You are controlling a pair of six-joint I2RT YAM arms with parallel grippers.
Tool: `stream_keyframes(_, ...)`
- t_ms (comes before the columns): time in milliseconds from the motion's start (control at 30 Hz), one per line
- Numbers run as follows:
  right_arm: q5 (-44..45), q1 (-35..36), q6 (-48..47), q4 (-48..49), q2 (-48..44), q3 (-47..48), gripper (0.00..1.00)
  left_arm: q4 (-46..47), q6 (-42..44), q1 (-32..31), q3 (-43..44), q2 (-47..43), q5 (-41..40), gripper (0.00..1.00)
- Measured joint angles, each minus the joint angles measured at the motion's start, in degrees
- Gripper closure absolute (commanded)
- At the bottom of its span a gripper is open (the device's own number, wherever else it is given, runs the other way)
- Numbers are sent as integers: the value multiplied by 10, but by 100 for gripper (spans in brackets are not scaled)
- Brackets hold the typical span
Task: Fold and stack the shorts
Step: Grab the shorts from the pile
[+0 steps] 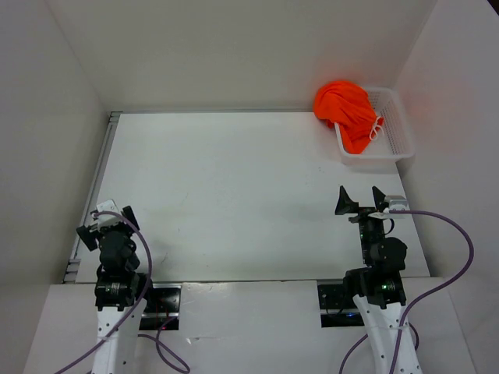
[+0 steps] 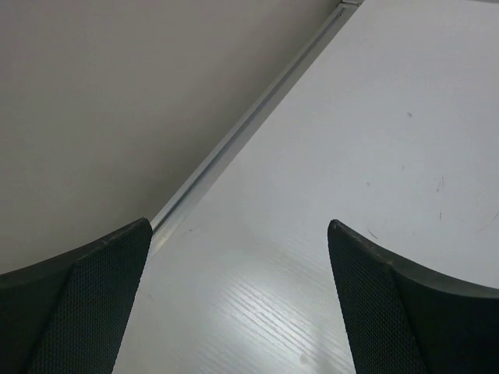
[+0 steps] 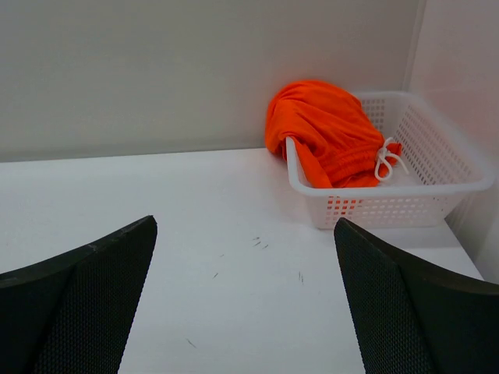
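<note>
The bright orange shorts (image 1: 348, 114) lie bunched in a heap in the white mesh basket (image 1: 396, 139) at the far right corner, spilling over its left rim, their white drawstring (image 1: 377, 128) showing. The right wrist view has the shorts (image 3: 323, 132) ahead and to the right. My right gripper (image 1: 361, 200) stands open over bare table, well short of the basket, nothing between its fingers (image 3: 405, 312). At the near left edge of the table my left gripper (image 1: 111, 216) is open and empty too; in its wrist view the left gripper (image 2: 240, 226) points at bare table.
White walls close in the table on the left, back and right. A metal rail (image 1: 100, 183) runs along the left edge, and the same rail (image 2: 249, 128) crosses the left wrist view. The basket (image 3: 394, 206) sits tight against the right wall.
</note>
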Motion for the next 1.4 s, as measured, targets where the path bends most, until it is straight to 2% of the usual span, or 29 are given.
stream_keyframes(400, -4, 0, -12, -5, 0, -5, 1, -33, 0, 0, -11, 0, -45, 0)
stream_keyframes(633, -3, 0, -27, -3, 0, -13, 1, -6, 0, 0, -61, 0, -138, 0)
stream_keyframes(800, -46, 0, -130, 3, 0, -36, 1, -16, 0, 0, -55, 0, -203, 0)
stream_keyframes(1067, -169, 0, -317, -9, 0, -42, 1, -45, 0, 0, -54, 0, -317, 0)
stream_keyframes(1233, -164, 0, -371, 3, 0, -57, 1, -94, 0, 0, -55, 0, -377, 0)
stream_keyframes(1400, -134, 0, -387, -39, 0, -56, 1, -108, 0, 0, -61, 0, -441, 0)
